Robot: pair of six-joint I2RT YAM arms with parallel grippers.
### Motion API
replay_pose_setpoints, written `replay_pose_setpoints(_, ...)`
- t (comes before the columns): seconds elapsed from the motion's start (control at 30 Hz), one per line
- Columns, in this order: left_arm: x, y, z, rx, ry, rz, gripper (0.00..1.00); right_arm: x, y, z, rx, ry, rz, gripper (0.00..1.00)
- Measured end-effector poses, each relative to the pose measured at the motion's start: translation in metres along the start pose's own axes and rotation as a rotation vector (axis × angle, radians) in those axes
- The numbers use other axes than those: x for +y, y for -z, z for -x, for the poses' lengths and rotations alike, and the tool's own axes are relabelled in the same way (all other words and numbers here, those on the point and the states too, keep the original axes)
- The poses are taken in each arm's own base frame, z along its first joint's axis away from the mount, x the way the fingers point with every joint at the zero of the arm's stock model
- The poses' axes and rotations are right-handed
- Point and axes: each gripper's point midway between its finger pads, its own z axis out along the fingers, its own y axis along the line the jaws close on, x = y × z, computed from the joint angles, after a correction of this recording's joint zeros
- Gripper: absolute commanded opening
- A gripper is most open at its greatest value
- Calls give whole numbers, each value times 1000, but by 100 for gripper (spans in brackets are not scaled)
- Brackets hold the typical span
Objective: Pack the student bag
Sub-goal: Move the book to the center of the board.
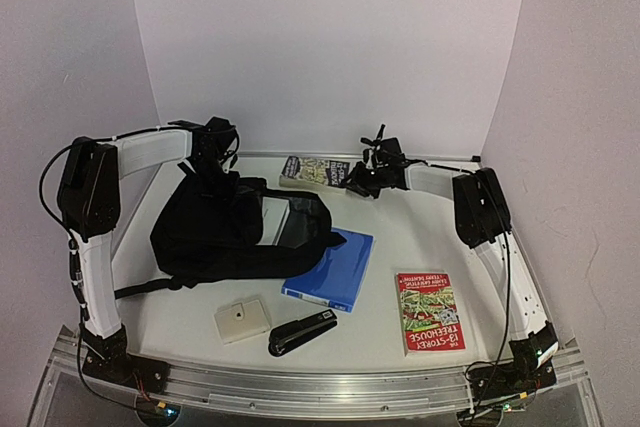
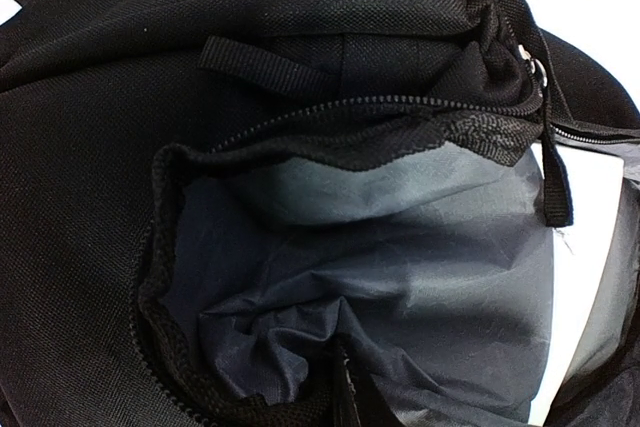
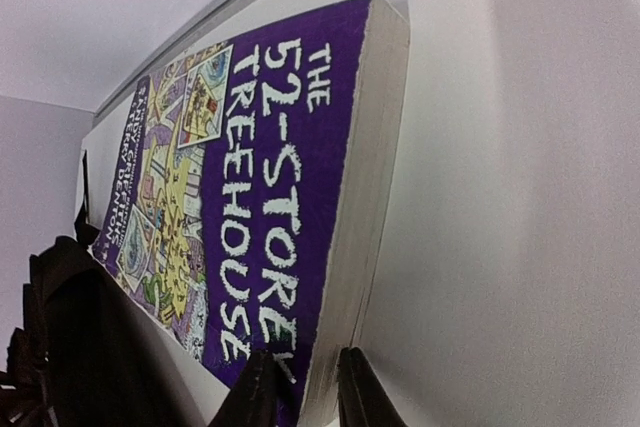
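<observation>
At table [image 1: 430, 232] rear, right gripper [image 3: 305, 392] pinches purple book [image 3: 260, 197], left gripper [image 1: 213, 139] state indeterminate; student bag [image 1: 215, 237] open, a white, book-like item inside.

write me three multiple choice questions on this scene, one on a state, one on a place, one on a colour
1. The student bag has its main zip:
A) fully shut
B) open, grey lining showing
C) covered by a folder

2. The stapler lies:
A) inside the student bag
B) against the far wall
C) on the table, just nearer the arm bases than the blue book

3. The cover of the book at the right gripper is:
A) purple
B) green
C) orange

Answers:
1 B, the left wrist view shows parted zip teeth over grey lining.
2 C, the top view shows it on the table in front of the blue book.
3 A, the right wrist view shows a purple cover whose corner sits between the fingers.
</observation>
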Motion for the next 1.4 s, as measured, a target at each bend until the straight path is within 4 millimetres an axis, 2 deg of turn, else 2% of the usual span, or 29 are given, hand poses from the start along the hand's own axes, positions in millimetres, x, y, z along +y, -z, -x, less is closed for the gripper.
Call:
replay_pose_setpoints(0.03, 0, 0, 0, 0, 0, 0, 19, -1, 0, 1, -6, 5, -7, 2)
replay_pose_setpoints(0.07, 0, 0, 0, -1, 0, 0, 19, -1, 1, 2, -12, 15, -12, 0)
replay_pose_setpoints(0.27, 0, 2, 1, -5, 0, -1, 19, -7, 11, 8, -41, 63, -73, 0)
replay_pose_setpoints(0.4, 0, 3, 1, -7, 0, -1, 19, -14, 27, 3, -23, 77, -115, 0)
replay_pose_setpoints(0.5, 0, 3, 1, -8, 1, -2, 20, -27, 45, -1, 1, 71, -144, 0)
replay_pose_setpoints(0.7, 0, 12, 5, -27, 4, -10, 22, -66, 97, -6, 51, 17, -193, 0)
replay_pose_setpoints(0.83, -3, 30, 11, -71, 10, -30, 31, -90, 134, -15, 79, -25, -222, 0)
replay_pose_setpoints(0.93, -7, 47, 17, -116, 19, -60, 48, -102, 158, -23, 91, -46, -240, 0)
replay_pose_setpoints(1.17, -23, 104, 35, -263, 33, -171, 75, -106, 194, -49, 126, -47, -249, 0)
replay_pose_setpoints(1.2, -26, 112, 39, -282, 39, -189, 77, -106, 198, -52, 131, -44, -248, 0)
replay_pose_setpoints(1.33, -53, 143, 59, -361, 17, -288, 81, -104, 210, -62, 144, -29, -243, 0)
replay_pose_setpoints(1.4, -72, 156, 70, -394, 2, -348, 83, -103, 212, -66, 151, -24, -240, 0)
